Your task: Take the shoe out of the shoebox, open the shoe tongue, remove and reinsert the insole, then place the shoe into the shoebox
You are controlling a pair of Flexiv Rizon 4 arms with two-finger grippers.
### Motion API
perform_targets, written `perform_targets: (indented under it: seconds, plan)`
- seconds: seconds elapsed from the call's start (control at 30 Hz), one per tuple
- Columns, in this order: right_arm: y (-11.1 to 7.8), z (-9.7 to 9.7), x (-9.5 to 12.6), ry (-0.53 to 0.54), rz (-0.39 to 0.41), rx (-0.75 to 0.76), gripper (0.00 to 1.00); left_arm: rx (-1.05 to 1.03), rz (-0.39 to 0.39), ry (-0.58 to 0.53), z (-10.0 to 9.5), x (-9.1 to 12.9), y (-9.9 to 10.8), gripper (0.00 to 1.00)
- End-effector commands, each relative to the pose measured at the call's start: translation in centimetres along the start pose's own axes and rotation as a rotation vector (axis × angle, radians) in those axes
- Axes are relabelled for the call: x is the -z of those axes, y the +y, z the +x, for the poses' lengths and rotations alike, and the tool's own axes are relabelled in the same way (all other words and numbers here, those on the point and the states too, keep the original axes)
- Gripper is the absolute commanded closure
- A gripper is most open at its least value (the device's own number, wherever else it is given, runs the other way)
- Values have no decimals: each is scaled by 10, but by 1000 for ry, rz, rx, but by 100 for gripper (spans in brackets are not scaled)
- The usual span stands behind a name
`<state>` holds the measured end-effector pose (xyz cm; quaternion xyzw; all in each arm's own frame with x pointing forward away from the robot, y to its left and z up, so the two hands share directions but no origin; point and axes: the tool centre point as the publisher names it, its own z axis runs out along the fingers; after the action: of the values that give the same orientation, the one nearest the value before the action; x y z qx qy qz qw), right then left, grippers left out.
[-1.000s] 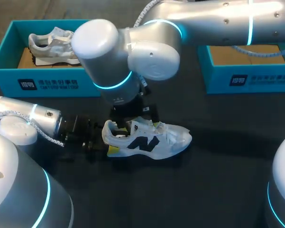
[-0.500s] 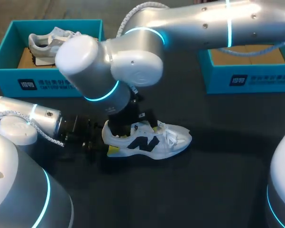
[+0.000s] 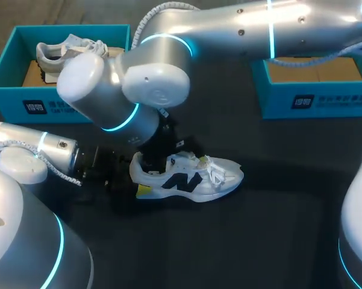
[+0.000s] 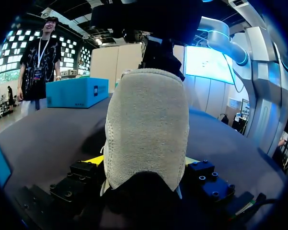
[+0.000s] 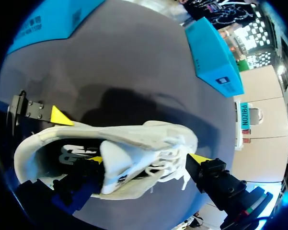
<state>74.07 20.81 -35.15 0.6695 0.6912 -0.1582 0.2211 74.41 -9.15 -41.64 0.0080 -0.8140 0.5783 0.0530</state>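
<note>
right arm (image 3: 138, 90): enters from the upper right. over the last second its big joint has swung toward the left of the frame and dropped lower over the shoe.
left arm (image 3: 36, 153): lower left of the frame, unmoved.
left shoebox (image 3: 12, 102): upper left, holds a second shoe (image 3: 63, 57).
right shoebox (image 3: 325, 99): upper right, brown card showing inside.
shoe (image 3: 190, 177): out of the box, on its sole on the table (image 3: 277, 241) at mid-frame, toe to the right, same spot as before.
left gripper (image 4: 144, 163): clamped on the heel from both sides.
right gripper (image 5: 147, 158): spread wide, one finger now down in the shoe's mouth behind the tongue (image 5: 116, 165), the other beyond the laces.
meaning: the take-out looks done and opening the tongue is likely under way. the insole work is still to come.
</note>
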Motion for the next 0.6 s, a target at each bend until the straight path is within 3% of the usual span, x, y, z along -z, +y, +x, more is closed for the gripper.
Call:
perform_targets:
  seconds: [0.03, 0.13, 0.2, 0.23, 0.3, 0.33, 0.37, 0.43, 0.6]
  plan:
    - [-3, -5, 7, -22, 1, -268, 0, 0, 0, 0, -2, -4, 3, 100]
    - [-3, -9, 9, -22, 9, -284, 1, 0, 0, 0, -2, -4, 3, 100]
    - [-3, -10, 10, -20, 12, -289, 30, 0, 0, 0, -2, -4, 3, 100]
    - [-3, -12, 11, -20, 18, -294, 51, 0, 0, 0, -2, -4, 3, 100]
    - [-4, -13, 12, -17, 26, -298, 58, 0, 0, 0, -2, -4, 3, 100]
    - [-5, -14, 13, -16, 30, -303, 67, 0, 0, 0, -2, -4, 3, 100]
    - [-5, -14, 14, -15, 33, -304, 83, 0, 0, 0, -2, -4, 3, 100]
    - [-6, -16, 15, -11, 43, -314, 100, 0, 0, 0, -2, -4, 3, 100]
    - [-4, -26, 16, 10, 72, -332, 100, 0, 0, 0, -2, -4, 3, 100]
